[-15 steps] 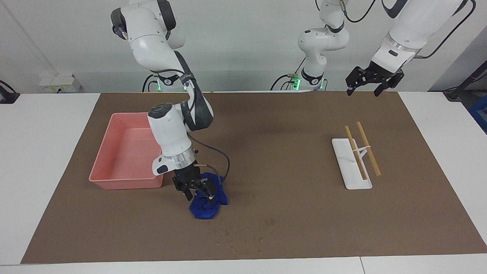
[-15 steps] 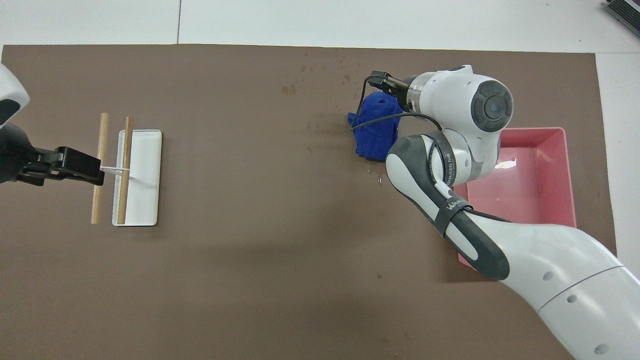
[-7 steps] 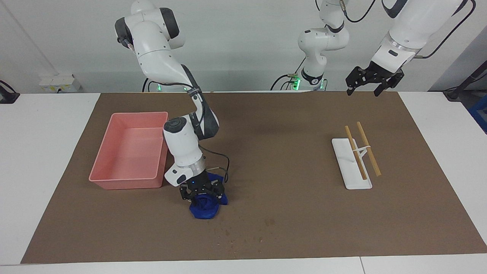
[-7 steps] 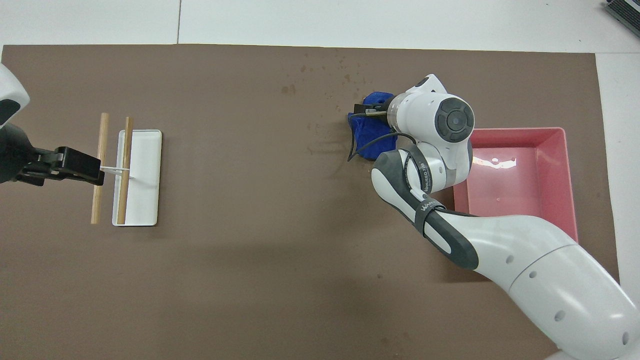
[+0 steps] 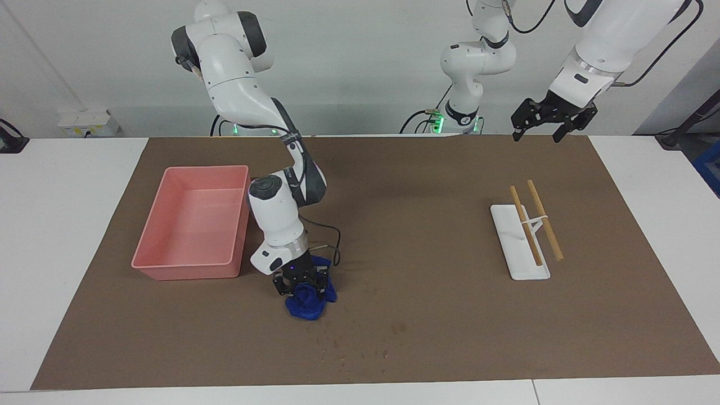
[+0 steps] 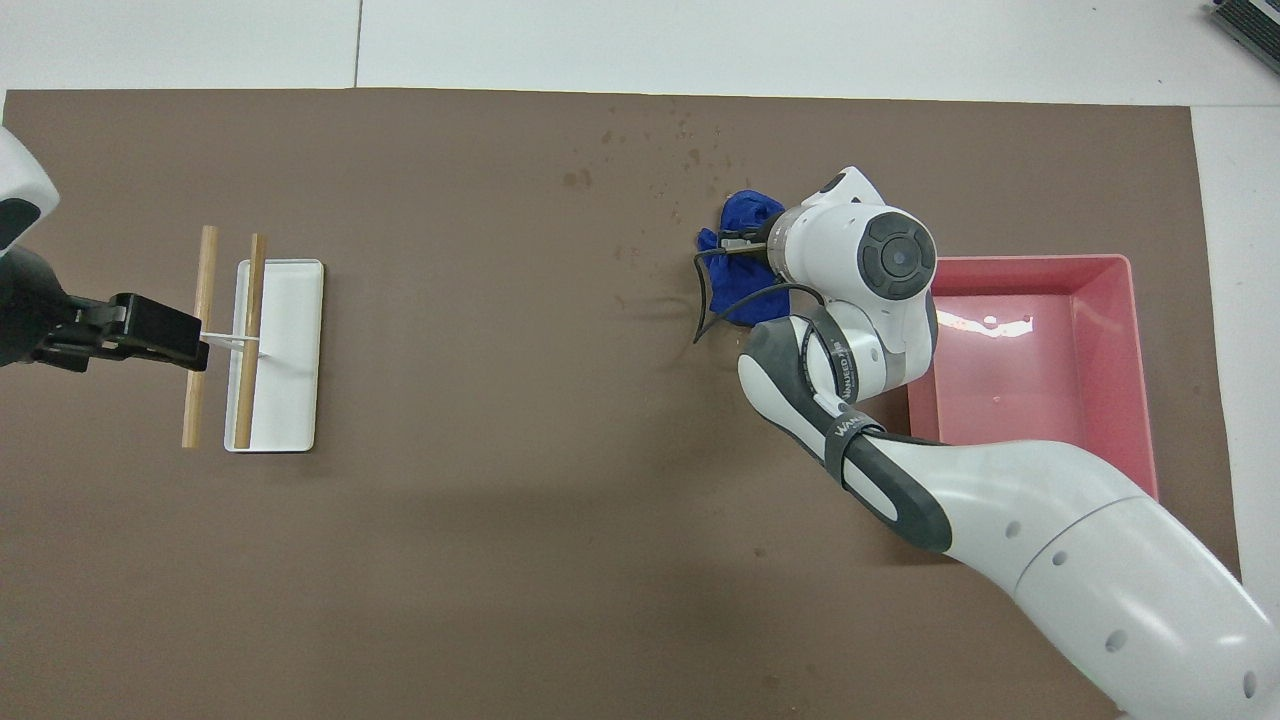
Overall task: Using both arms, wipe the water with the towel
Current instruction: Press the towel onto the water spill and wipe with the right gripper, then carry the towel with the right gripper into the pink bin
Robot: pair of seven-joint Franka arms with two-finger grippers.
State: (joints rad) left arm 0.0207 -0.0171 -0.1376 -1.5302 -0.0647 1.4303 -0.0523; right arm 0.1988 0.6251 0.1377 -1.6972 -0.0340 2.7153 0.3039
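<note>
- The right gripper (image 5: 302,283) presses its fingers closed into the crumpled blue cloth towel (image 5: 307,300), beside the pink plastic tray (image 5: 191,270).
- The facing view shows this grip better; overhead, the wrist partly hides it.
- Small dark water spots (image 5: 360,349) lie farther from the robots than the towel.
- The left gripper (image 5: 548,122) waits with fingers spread, over the brown mat's edge (image 5: 450,140).

White table (image 5: 67,225) (brown mat (image 5: 405,185)), pale wall (image 5: 349,67).

A deep blue towel (image 5: 306,298), a pink bin (image 5: 191,225), a white tray (image 5: 509,247) and tan sticks (image 5: 543,219) lie on a brown mat (image 5: 405,185).
</note>
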